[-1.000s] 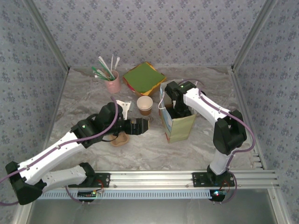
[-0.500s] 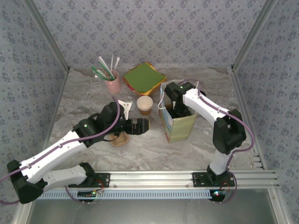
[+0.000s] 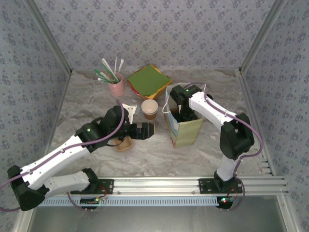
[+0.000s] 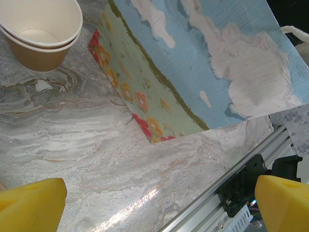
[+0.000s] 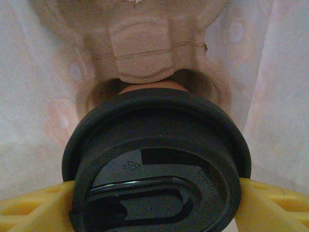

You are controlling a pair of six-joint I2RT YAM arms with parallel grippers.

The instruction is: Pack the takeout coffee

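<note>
1. Near edge: one aluminium rail (image 3: 193, 183), with both my arm bases bolted to it.
2. My left claw (image 4: 157, 208): jaws spread wide, nothing between them, hovering over bare table (image 4: 96, 159). There is open room below it, up to the bag's bottom edge.
3. One tan item (image 3: 124, 144) lies on the table by my left wrist. Can't tell what it is.
4. Two nested lidless cups (image 4: 41, 29), white inside, upright, near the bag but not touching it.
5. One paper bag (image 3: 186, 133), upright, top open. Print is clouds on blue and flowers on green. No readable words.
6. My right claw (image 5: 154, 208) is down inside the bag.
   - One takeout coffee (image 5: 157, 145) sits between the yellow fingers (image 5: 34, 203), against one pulp carrier (image 5: 145, 53).
   - Clamped or let go: can't tell.
   - The lid has a recycling triangle; its lettering is too small to read.
   - Bag walls are close on both sides.
7. Far: one pink cup (image 3: 116, 86) of sticks and one napkin stack (image 3: 148, 80), behind the bag.
</note>
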